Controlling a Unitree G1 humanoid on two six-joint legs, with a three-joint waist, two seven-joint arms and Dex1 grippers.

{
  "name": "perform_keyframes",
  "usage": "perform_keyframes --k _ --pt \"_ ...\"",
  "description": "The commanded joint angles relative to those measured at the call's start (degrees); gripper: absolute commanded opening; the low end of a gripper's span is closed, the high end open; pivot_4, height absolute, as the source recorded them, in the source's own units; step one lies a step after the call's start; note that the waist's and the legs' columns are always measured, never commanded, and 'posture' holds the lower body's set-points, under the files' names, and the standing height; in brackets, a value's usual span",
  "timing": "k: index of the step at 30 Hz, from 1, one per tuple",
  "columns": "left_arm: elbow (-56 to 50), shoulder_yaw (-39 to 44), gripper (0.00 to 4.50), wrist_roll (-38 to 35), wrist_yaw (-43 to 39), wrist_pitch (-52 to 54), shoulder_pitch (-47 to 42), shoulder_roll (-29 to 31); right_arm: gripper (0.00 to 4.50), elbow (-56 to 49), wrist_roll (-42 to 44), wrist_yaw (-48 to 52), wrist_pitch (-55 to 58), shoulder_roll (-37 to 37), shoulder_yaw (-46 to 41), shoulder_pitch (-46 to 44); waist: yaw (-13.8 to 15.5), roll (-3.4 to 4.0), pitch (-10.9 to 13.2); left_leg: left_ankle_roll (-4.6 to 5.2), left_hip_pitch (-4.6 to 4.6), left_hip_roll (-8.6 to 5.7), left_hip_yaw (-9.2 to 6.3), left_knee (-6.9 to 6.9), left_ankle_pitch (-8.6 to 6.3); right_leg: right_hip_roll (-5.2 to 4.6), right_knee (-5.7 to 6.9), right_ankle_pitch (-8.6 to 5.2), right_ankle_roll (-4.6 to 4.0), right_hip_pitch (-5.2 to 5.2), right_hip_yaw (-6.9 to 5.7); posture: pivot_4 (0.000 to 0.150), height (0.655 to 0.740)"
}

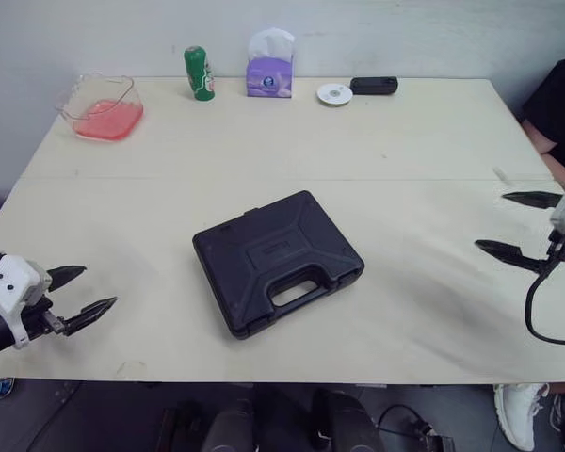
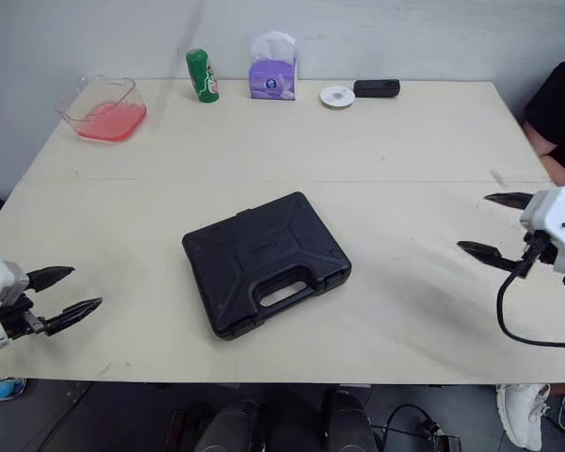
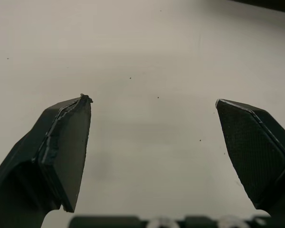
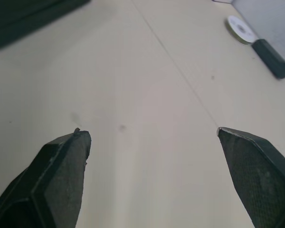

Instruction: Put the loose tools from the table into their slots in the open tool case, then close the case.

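Black two-finger left gripper [image 1: 99, 287] is held at the near left corner of the pale beige table [image 1: 405, 141], its fingers spread apart with nothing between them; in the left wrist view bare tabletop is seen between the fingertips [image 3: 69, 137]. The right gripper [image 1: 491, 221] is held over the right edge of the table, its fingers likewise spread wide and empty, with a black cable [image 1: 537, 311] looped below it.

Between the two grippers, well apart from both, the black moulded plastic tool case [image 1: 278, 262] is laid flat on the middle of the table with its lid closed. Its long axis is set diagonally, from near left to far right. The edge with the carry handle [image 1: 297, 287] is turned toward the robot and slightly to its right. Bare tabletop lies between each gripper and the case.

Along the far edge are ranged, from left to right, a clear plastic tub with pink contents [image 1: 104, 108], a green can [image 1: 199, 73], a purple tissue box with a white tissue raised from it [image 1: 269, 75], a white round disc [image 1: 334, 93] and a flat black rectangular device [image 1: 374, 86]. A person's black sleeve [image 1: 560, 104] is seen at the far right.

An embossed panel is carried on the case lid, and print on the can and tissue box; none can be read.
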Motion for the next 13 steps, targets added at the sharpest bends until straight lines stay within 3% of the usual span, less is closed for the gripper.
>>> perform_keyframes --k 1,13 --pt "0.0 3.0 4.46 -0.3 1.7 -2.3 0.1 -0.9 4.5 4.0 -0.9 0.2 -3.4 -0.9 0.5 -4.5 0.0 0.02 0.0 -0.01 0.0 0.0 0.02 0.0 0.0 0.0 0.02 0.0 0.0 0.0 0.02 0.15 0.74" --pt "-0.4 -0.8 4.46 1.0 5.6 -5.6 -4.8 -2.2 4.5 7.1 -3.0 -1.3 -5.4 4.0 5.7 -11.1 0.0 0.03 0.0 -0.04 -0.01 0.01 0.08 0.03 0.04 0.0 0.31 0.01 -0.01 -0.03 0.02 0.15 0.74"
